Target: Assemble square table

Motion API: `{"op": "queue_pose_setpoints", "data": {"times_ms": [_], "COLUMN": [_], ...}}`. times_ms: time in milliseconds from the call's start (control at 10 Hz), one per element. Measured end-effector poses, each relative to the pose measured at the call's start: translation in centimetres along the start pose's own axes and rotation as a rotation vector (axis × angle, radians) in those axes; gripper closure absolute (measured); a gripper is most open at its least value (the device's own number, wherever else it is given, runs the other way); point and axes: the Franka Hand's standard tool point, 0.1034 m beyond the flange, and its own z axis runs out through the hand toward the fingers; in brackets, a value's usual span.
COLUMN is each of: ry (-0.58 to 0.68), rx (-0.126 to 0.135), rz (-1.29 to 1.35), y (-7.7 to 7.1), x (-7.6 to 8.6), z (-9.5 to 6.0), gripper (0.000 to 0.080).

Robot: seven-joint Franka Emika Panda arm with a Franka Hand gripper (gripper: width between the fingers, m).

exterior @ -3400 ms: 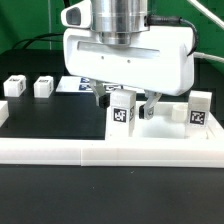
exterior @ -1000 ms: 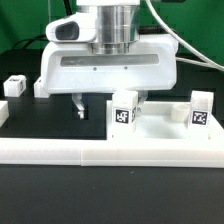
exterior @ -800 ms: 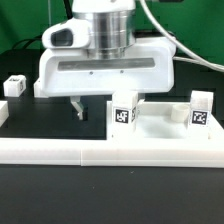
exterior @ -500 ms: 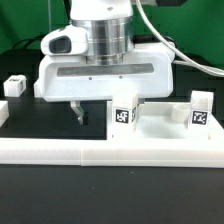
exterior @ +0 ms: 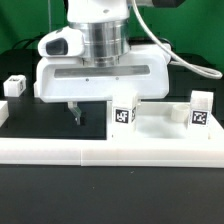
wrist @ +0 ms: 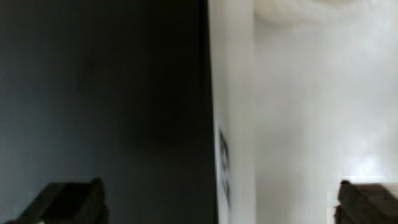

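The white square tabletop (exterior: 165, 125) lies low at the exterior view's right, behind the front rail. Two tagged white legs (exterior: 123, 113) (exterior: 200, 109) stand upright at its near side, and a third leg (exterior: 13, 86) sits far to the exterior view's left. My gripper (exterior: 100, 108) hangs low over the tabletop's left end, open; one finger (exterior: 73, 110) shows and the other is hidden behind the middle leg. In the wrist view the gripper (wrist: 217, 205) is open with nothing held, and the tabletop's edge (wrist: 285, 120) runs between its dark fingertips (wrist: 71, 202).
A long white border rail (exterior: 110, 150) runs across the front, with a short side piece (exterior: 3, 112) at the exterior view's left. The black table (exterior: 40, 120) shows between them. Cables (exterior: 185, 55) trail behind the arm.
The gripper has sunk slightly and turned a little about its vertical axis, its wrist camera swinging lower. The jaws stayed open. The legs and tabletop have not moved.
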Motion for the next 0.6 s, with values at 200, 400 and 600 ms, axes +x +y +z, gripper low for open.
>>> {"op": "queue_pose_setpoints", "data": {"times_ms": [200, 400, 600], "ry": [-0.018, -0.018, -0.018], "rx": [0.002, 0.001, 0.001], "rz": [0.007, 0.008, 0.009], "y": [-0.27, -0.21, -0.18], "x": [-0.50, -0.51, -0.52], "z": [0.67, 0.69, 0.70], "gripper": [0.0150, 0.0277, 0.0553]}}
